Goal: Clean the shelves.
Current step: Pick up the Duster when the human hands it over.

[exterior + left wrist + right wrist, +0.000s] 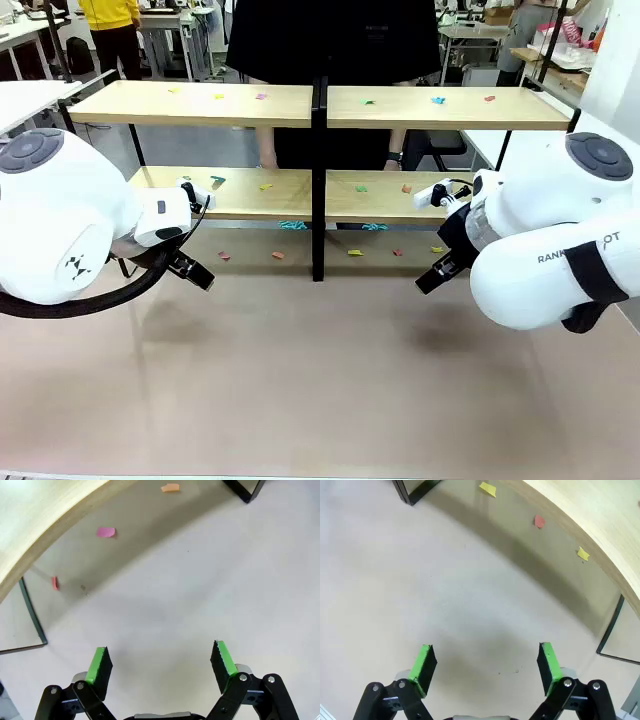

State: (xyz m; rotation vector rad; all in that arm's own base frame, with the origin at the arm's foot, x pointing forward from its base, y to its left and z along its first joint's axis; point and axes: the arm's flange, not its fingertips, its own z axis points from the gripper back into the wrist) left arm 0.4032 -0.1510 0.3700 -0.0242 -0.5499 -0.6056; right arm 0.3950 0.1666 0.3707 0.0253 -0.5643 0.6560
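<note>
The shelves point(250, 105) stand across the far half of the table, light wood boards on a thin black frame with a central black post point(319, 180). Small coloured paper scraps lie on the boards and on the table under the lower tier. My left gripper point(192, 270) hovers low in front of the left half, open and empty; its own view has the gripper point(160, 662) over bare table near a pink scrap point(105, 532). My right gripper point(435, 275) hovers before the right half, open and empty; the gripper point(485, 662) is over bare table near a red scrap point(539, 521).
A person in black point(330, 40) stands behind the shelves. The beige tabletop point(320, 380) in front of the shelves is free. Scraps on the table include an orange one point(170, 487) and yellow ones point(487, 489). Another white table point(25, 100) stands at the far left.
</note>
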